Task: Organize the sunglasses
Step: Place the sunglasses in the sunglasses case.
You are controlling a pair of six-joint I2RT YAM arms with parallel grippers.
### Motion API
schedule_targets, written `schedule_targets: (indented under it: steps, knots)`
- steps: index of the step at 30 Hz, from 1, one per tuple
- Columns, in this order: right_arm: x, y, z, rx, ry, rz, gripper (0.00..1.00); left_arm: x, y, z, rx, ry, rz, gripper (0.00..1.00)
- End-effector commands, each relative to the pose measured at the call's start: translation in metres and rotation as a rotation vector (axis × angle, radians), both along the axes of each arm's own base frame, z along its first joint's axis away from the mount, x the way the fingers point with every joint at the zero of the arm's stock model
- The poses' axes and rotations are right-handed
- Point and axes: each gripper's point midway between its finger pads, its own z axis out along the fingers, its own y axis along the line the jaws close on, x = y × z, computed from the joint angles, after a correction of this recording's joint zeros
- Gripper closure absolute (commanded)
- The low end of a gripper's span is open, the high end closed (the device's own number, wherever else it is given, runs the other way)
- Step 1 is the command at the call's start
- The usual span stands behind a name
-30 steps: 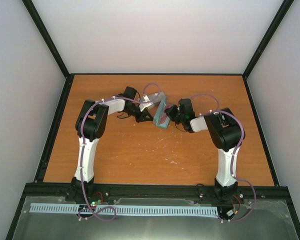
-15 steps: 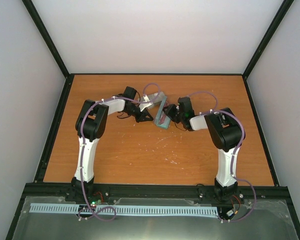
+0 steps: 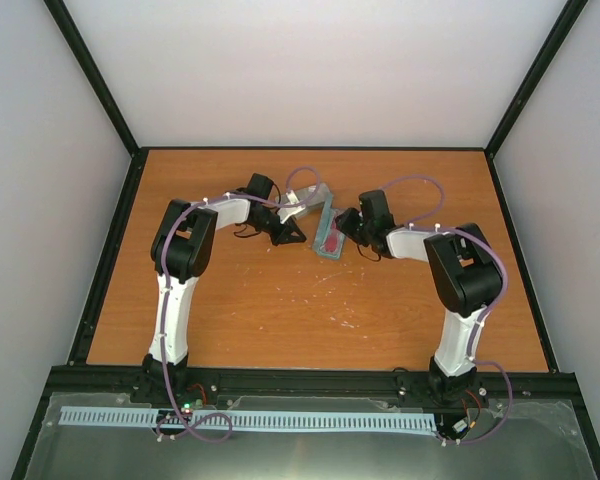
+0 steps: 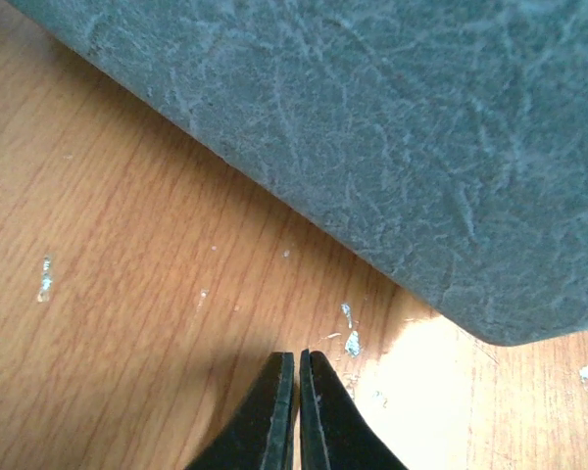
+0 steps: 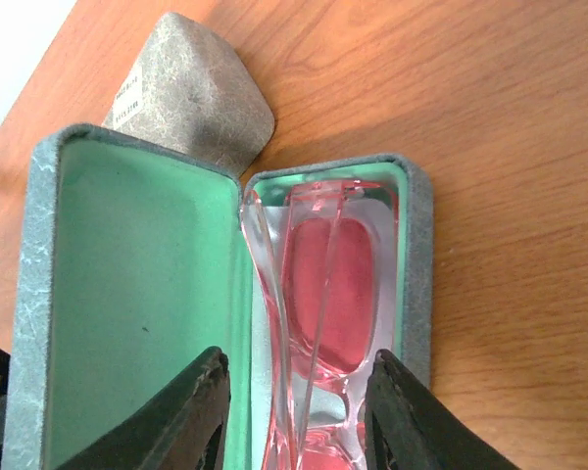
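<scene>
The sunglasses (image 5: 328, 284), pink and see-through with arms folded, lie in the base of an open grey case (image 5: 418, 274) with green lining; its lid lies open to the left. My right gripper (image 5: 299, 367) is open, its fingers on either side of the sunglasses just above the case. In the top view the case (image 3: 321, 249) sits at mid-table with the sunglasses (image 3: 327, 238) inside, and the right gripper (image 3: 346, 224) is at its right side. My left gripper (image 3: 290, 236) is just left of the case. It (image 4: 297, 360) is shut and empty over the wood, close to a grey case wall (image 4: 392, 127).
A second grey case (image 5: 191, 93) with a small label lies just beyond the open one, also seen in the top view (image 3: 310, 196). Bare wooden table (image 3: 280, 310) spreads in front. Black frame rails (image 3: 110, 250) edge the table.
My right gripper has opened, letting go of the sunglasses in the case, and the right arm's elbow has swung out to the right. The left arm has stayed put.
</scene>
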Motion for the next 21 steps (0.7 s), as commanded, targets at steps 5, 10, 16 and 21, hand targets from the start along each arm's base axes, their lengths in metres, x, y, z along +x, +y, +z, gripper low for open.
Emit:
schedule_targets:
  steps: [5, 10, 16, 21]
  knots:
    - [0.004, -0.014, 0.019, -0.055, -0.033, -0.031, 0.75, -0.002, -0.006, 0.009, -0.015, -0.025, -0.016, 0.93]
    - [0.000, -0.019, 0.016, -0.064, -0.026, -0.052, 0.90, 0.001, -0.010, 0.019, -0.026, -0.042, -0.016, 0.93]
    - [-0.010, -0.050, 0.003, -0.120, 0.022, -0.131, 0.94, 0.014, -0.018, 0.044, -0.051, -0.084, -0.010, 0.93]
    - [-0.011, -0.048, -0.017, -0.126, 0.081, -0.108, 0.95, 0.024, -0.026, 0.063, -0.068, -0.114, -0.013, 0.94]
